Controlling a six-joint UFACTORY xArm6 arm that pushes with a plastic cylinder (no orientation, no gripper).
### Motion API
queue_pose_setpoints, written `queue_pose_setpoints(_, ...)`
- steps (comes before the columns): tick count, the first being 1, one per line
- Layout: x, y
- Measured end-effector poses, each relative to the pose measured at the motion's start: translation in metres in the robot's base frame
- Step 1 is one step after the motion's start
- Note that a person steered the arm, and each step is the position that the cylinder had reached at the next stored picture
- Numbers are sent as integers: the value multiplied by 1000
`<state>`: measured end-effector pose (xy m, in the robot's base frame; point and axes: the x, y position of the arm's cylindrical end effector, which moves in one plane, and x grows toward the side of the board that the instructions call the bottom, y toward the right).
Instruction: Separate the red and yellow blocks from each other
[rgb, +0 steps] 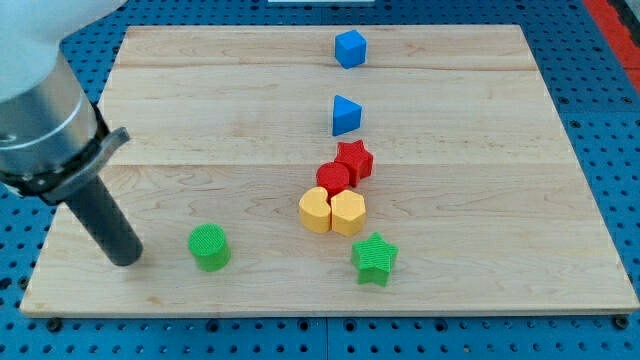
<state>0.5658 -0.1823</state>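
A red star (354, 159) and a red cylinder (333, 179) touch each other just right of the board's middle. Directly below them two yellow blocks sit side by side, a rounded one (315, 210) on the left and a hexagonal one (348, 212) on the right. The red cylinder touches both yellow blocks. My tip (126, 258) rests on the board near the view's bottom left, far left of this cluster and left of the green cylinder (209, 246).
A green star (375, 259) lies just below the yellow blocks. A blue triangular block (345, 115) sits above the red star, and a blue cube-like block (350, 48) near the view's top. The wooden board (200, 120) lies on a blue pegboard.
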Motion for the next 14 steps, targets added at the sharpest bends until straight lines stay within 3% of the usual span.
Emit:
queue_pose_setpoints(2,9,163)
queue_pose_setpoints(3,15,125)
queue_pose_setpoints(4,8,125)
queue_pose_setpoints(6,-10,168)
queue_pose_setpoints(8,-18,168)
queue_pose_setpoints(10,-60,189)
queue_pose_setpoints(11,-83,229)
queue_pose_setpoints(14,-91,254)
